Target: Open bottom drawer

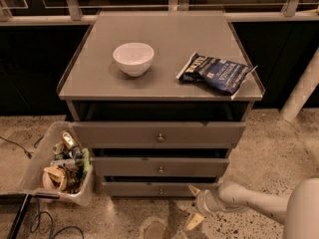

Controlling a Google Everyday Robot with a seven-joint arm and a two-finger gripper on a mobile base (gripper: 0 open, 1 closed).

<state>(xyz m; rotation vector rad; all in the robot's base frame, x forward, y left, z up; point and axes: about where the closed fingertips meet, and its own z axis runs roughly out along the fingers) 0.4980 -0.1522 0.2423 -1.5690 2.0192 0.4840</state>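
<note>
Arm [259, 205] is coming in low from the near right, sloping steeply down toward the floor [279, 153] and pointing left at the cabinet [164, 83]. The gripper [195, 206] is hanging just in front of the right part of the bottom drawer [139, 188], right of its little round knob [160, 191]. Pincer is spread wide, holding nothing: one fingertip [193, 189] is sitting up against the drawer front, the other is pointing down over the floor. White bowl [133, 58] and chip bag [215, 72] are sitting on top, and a bin [35, 158] of junk is on the left.
</note>
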